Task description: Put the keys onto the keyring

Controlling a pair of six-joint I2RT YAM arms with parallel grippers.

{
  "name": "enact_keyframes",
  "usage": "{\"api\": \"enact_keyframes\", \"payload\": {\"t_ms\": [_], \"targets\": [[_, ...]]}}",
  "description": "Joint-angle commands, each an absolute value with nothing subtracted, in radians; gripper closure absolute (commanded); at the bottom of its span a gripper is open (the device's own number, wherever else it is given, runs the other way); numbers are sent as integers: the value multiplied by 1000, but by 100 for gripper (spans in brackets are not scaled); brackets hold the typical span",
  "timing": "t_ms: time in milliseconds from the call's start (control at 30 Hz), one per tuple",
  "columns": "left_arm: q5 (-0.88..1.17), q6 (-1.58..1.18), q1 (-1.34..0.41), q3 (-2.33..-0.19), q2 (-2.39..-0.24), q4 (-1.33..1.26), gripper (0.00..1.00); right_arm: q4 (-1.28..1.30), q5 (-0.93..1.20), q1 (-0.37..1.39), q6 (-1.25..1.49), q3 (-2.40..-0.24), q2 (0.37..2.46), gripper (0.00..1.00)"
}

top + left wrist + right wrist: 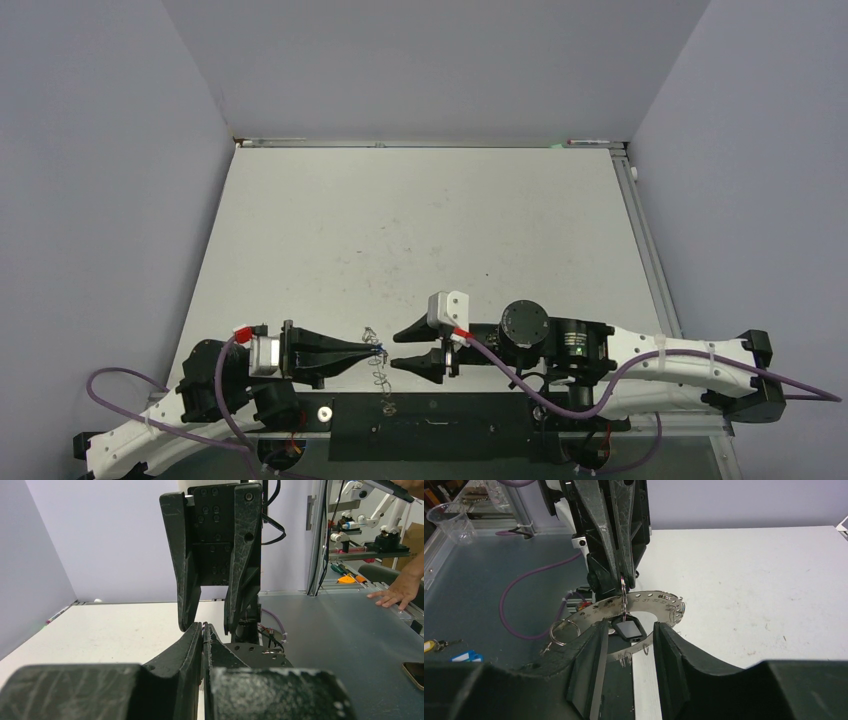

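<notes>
The keyring is dull grey metal printed with tiny dark numerals, and the key is black. The left gripper and right gripper are black, the table white with faint specks, the cable purple.

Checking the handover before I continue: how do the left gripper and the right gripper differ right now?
The left gripper has its fingers shut; the right gripper has them standing apart. The left gripper pinches a silver loop with the black key hanging below it; the right gripper holds nothing, its fingers flanking that key. Both are black and meet tip to tip.
</notes>
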State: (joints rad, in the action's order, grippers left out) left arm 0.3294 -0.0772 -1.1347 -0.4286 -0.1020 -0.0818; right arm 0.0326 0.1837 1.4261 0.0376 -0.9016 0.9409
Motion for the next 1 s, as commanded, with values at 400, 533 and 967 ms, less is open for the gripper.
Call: {"api": "enact_keyframes", "payload": {"t_ms": [400, 533, 967], "targets": [[348, -98, -1125, -442, -111, -163, 100, -32, 229, 1424, 8, -966, 1003, 68], [352, -98, -1120, -442, -109, -163, 100, -37, 221, 1423, -6, -968, 998, 70], [358, -102, -1117, -440, -107, -161, 100, -44, 217, 1423, -7, -978, 1009, 77]]}}
